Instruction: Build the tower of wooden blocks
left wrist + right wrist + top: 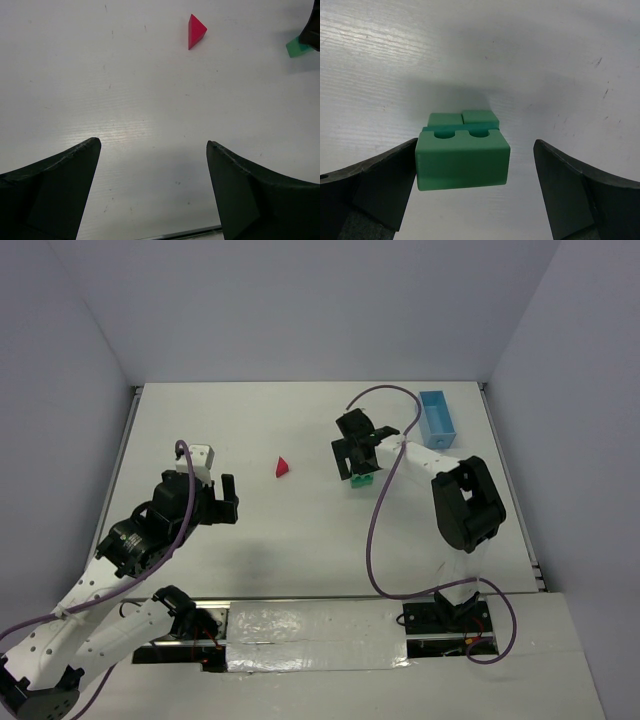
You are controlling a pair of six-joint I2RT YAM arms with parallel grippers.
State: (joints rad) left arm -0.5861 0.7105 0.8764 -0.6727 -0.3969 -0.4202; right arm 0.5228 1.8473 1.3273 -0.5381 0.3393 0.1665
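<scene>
Right jaws are spread wide, straddling the green blocks point(462, 157), which sit bunched together just right of the middle of the worktop point(300, 550); one finger is hard by the front block's side and the other stands well clear. The red roof piece point(196, 31) lies alone on its side near the worktop's centre, apart from the greens. Left jaws hang spread and empty towards the left edge, and the blue tray point(437, 418) sits at the far right corner.

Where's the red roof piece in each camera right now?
Top external: red roof piece, just left of centre.
Left wrist: red roof piece, at the top, right of centre.
Right wrist: not in view.
Shared landmark: green blocks, seen in all three views.
</scene>
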